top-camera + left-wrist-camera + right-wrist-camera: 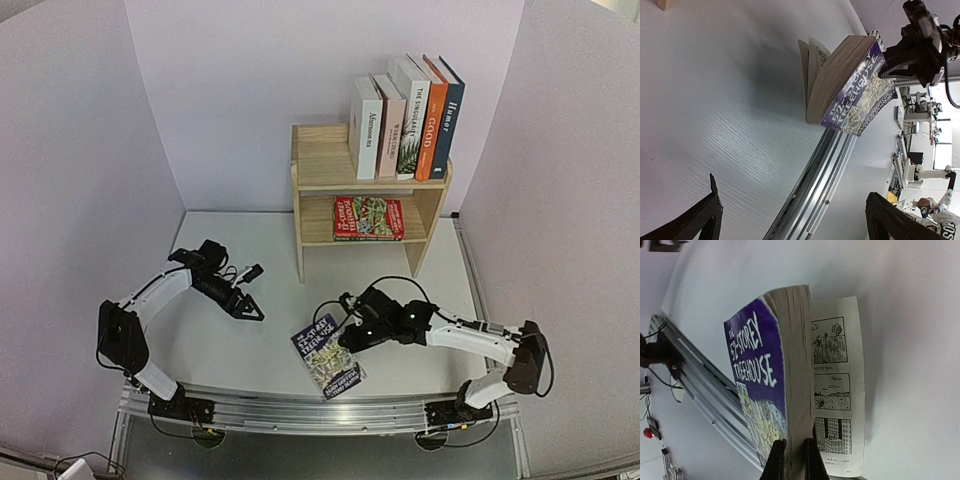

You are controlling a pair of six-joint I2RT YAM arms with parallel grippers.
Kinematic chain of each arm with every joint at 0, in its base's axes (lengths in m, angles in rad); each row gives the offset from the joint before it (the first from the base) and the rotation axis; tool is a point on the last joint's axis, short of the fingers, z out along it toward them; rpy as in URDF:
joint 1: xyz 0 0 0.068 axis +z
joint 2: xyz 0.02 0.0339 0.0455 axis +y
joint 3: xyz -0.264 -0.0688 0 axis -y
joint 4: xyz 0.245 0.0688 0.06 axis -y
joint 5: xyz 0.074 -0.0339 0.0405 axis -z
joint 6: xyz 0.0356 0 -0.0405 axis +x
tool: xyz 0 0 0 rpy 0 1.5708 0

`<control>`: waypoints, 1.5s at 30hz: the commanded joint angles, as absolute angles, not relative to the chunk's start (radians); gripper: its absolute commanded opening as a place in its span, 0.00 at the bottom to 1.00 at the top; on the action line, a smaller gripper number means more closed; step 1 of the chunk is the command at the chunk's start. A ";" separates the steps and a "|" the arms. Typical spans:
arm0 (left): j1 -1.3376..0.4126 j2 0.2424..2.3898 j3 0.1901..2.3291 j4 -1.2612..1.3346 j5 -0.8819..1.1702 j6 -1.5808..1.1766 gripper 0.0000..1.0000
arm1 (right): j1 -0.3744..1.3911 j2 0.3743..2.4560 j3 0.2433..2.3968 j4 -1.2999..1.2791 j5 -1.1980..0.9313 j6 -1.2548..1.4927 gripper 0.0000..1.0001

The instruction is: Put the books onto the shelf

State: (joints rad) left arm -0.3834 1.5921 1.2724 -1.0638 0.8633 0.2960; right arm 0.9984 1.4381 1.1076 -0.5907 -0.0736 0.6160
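A purple "Treehouse" paperback is tilted up off the table near the front edge, and my right gripper is shut on its upper page block. In the right wrist view the fingers pinch most of the book, while some back pages hang loose outside the grip. The left gripper hovers open and holds nothing, left of the book. The wooden shelf has several books upright on its top tier, among them orange "GOOD". Flat "Treehouse" books lie on its lower tier.
An aluminium rail runs along the table's near edge, just below the held book. White walls close in the left, back and right. The shelf stands at the back, right of centre, with its top tier's left half bare.
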 commanded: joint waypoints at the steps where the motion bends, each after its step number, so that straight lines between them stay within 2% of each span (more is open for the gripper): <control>1: -0.439 1.570 1.248 -1.085 0.936 0.380 1.00 | 1.033 1.586 1.322 -0.404 -0.105 0.438 0.00; 6: -0.498 1.553 1.288 -1.218 0.988 0.529 1.00 | 1.048 1.679 1.429 -0.294 -0.211 0.314 0.00; 11: -0.499 1.554 1.266 -1.175 0.918 0.486 1.00 | 1.048 1.710 1.483 -0.238 -0.295 0.255 0.00; 16: -0.499 1.574 1.294 -1.166 0.930 0.468 0.98 | 1.048 1.721 1.489 -0.208 -0.334 0.221 0.00; 18: -0.499 1.592 1.326 -1.187 0.959 0.476 0.86 | 1.045 1.735 1.500 -0.206 -0.347 0.207 0.00; 20: -0.499 1.609 1.359 -1.223 1.012 0.497 0.69 | 1.039 1.744 1.507 -0.205 -0.349 0.199 0.00; 22: -0.498 1.615 1.361 -1.239 1.055 0.504 0.48 | 1.035 1.749 1.514 -0.205 -0.340 0.199 0.00; 25: -0.495 1.606 1.355 -1.230 1.055 0.490 0.10 | 1.034 1.751 1.513 -0.206 -0.259 0.210 0.00; 26: -0.491 1.602 1.354 -1.228 1.056 0.485 0.01 | 1.034 1.749 1.509 -0.207 -0.205 0.215 0.00; 27: -0.481 1.597 1.353 -1.226 1.065 0.479 0.00 | 1.035 1.744 1.503 -0.208 -0.142 0.218 0.02; 30: -0.409 1.570 1.334 -1.185 1.135 0.409 0.00 | 1.037 1.729 1.498 -0.221 0.117 0.231 0.55; 31: -0.367 1.556 1.320 -1.155 1.163 0.368 0.00 | 1.041 1.725 1.505 -0.225 0.190 0.224 0.70; 32: -0.313 1.539 1.301 -1.114 1.190 0.316 0.00 | 1.053 1.724 1.515 -0.225 0.262 0.195 0.78; 33: -0.271 1.524 1.278 -1.074 1.212 0.267 0.00 | 1.070 1.726 1.526 -0.225 0.321 0.155 0.83; 38: -0.105 1.431 1.146 -0.749 1.326 -0.113 0.00 | 1.273 1.870 1.630 -0.085 0.624 -0.373 0.85; 42: -0.005 1.385 0.962 -0.267 1.444 -0.605 0.00 | 1.366 2.053 1.682 0.222 0.733 -0.842 0.91; 45: 0.032 1.363 0.916 -0.164 1.440 -0.697 0.00 | 1.369 2.169 1.754 0.344 0.750 -0.982 0.88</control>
